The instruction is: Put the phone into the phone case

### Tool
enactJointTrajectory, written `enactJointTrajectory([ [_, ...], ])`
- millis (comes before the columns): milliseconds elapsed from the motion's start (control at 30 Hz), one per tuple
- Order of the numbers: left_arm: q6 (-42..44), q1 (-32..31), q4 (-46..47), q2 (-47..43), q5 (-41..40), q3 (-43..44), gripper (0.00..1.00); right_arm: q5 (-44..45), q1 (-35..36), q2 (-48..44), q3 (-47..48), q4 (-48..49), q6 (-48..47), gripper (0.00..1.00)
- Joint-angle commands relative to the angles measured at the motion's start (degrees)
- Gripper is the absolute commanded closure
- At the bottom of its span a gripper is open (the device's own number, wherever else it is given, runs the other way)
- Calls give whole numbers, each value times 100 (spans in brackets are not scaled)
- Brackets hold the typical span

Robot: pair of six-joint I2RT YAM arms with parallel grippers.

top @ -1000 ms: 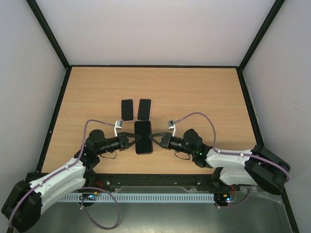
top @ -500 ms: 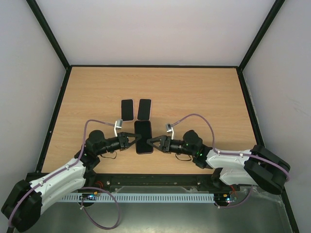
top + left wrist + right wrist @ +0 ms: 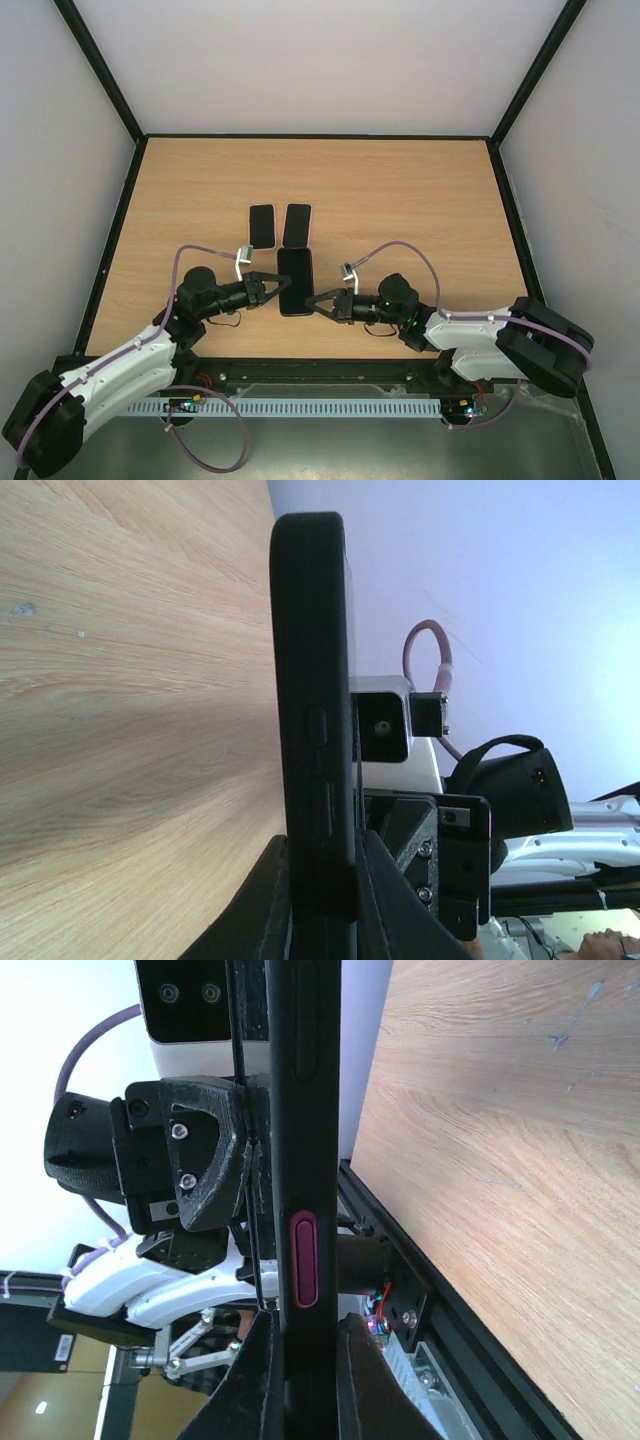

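The phone (image 3: 295, 282) sits near the worktop's (image 3: 420, 200) 6 o'clock edge. The left tool (image 3: 274, 289) is clamped on its 9 o'clock side, fingers closed over the dark rim in the left wrist view (image 3: 322, 880), and the right tool (image 3: 318, 300) pinches its 5 o'clock corner just below a pink side button (image 3: 305, 1260). At the phone's 12 o'clock lie two dark slabs (image 3: 262, 226) (image 3: 297, 225), side by side; which is the case I cannot tell.
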Motion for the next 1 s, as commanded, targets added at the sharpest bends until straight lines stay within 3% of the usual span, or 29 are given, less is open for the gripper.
enactJointTrajectory([
  [0, 585, 16, -212, -66, -240, 393, 97, 152, 50, -177, -156, 413, 307, 98],
  [167, 631, 18, -301, -101, -147, 421, 97, 226, 41, -222, -171, 436, 210, 96],
  [367, 542, 17, -231, -173, 331, 420, 97, 759, 42, -780, 35, -745, -569, 64],
  [667, 536, 1, -83, -344, 1290, 421, 97, 1699, 39, -1385, 443, -1963, -1048, 35],
  [800, 603, -7, -98, -271, 1627, 446, 97, 1659, 34, -1246, 599, -1795, -1008, 35],
  [967, 723, -18, -333, -227, 1732, 428, 97, 1642, 37, -1226, 601, -1427, -898, 50],
])
